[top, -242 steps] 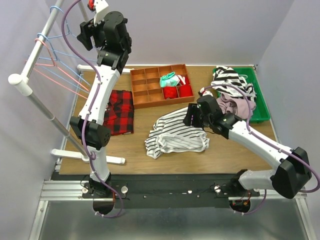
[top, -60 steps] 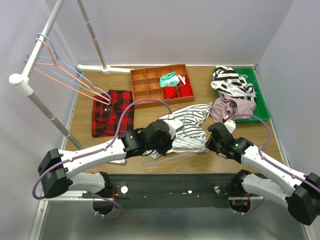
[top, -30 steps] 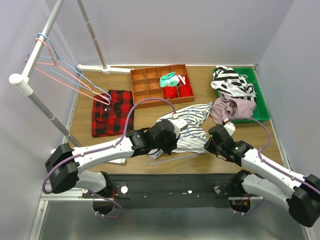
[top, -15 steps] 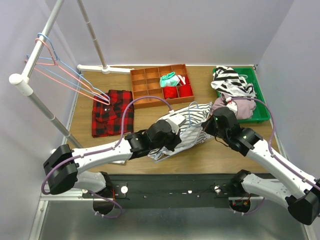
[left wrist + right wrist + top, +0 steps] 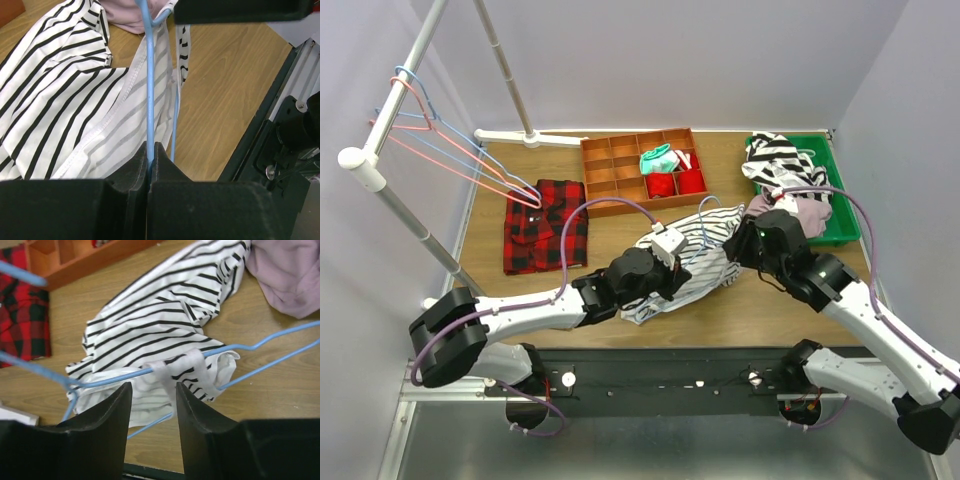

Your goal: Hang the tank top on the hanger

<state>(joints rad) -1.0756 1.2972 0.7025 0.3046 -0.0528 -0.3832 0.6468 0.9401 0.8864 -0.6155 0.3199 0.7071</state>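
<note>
The left gripper [image 5: 150, 152] is pinching the blue hanger [image 5: 150, 75] tight. The tank top [image 5: 65, 100] is lying on the table [image 5: 225, 85], one strap looping the wire. The right gripper [image 5: 153, 395] is hanging open above it.

Evenly, brightly lit from overhead, soft shadows cast on brown wooden table [image 5: 750, 315], black gripper fingers [image 5: 75, 210] rendered dark, softened in wrist views

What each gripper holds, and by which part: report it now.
The left gripper is shut on the hanger, pinching one straight run of its wire. The right gripper is open above the tank top, holding nothing.
</note>
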